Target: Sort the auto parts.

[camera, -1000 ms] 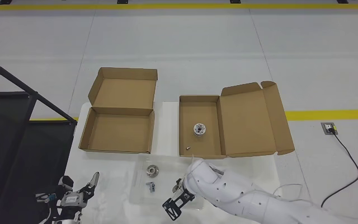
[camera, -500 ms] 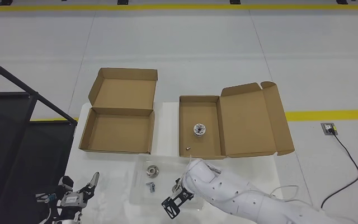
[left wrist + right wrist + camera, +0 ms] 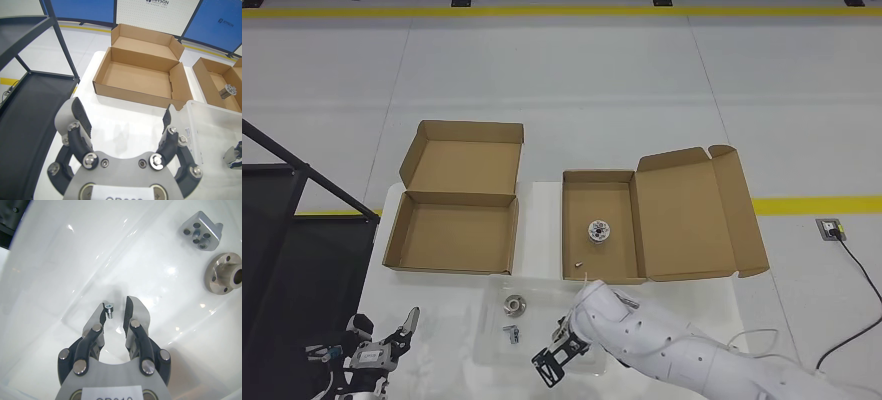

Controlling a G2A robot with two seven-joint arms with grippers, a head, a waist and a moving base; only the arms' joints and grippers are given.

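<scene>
In the right wrist view, my right gripper (image 3: 116,306) hangs low inside the clear plastic bin (image 3: 56,256), open a small way. A small silver bolt (image 3: 109,310) lies between its pads, against one pad and apart from the other. A grey drilled block (image 3: 201,237) and a round metal flange (image 3: 225,273) lie farther off in the same bin. In the top view the right gripper (image 3: 550,365) is at the bin's (image 3: 492,345) near side, with the flange (image 3: 513,302) and block (image 3: 510,332) to its left. My left gripper (image 3: 122,111) stands open over the bare table, holding nothing.
Two open cardboard boxes stand behind the bin. The left box (image 3: 452,235) holds nothing. The right box (image 3: 617,195) holds a gear-like part (image 3: 598,230) and a small screw (image 3: 579,265). A black rack (image 3: 292,270) borders the table's left side.
The right gripper has shifted very slightly within the bin. The left arm has kept still.
</scene>
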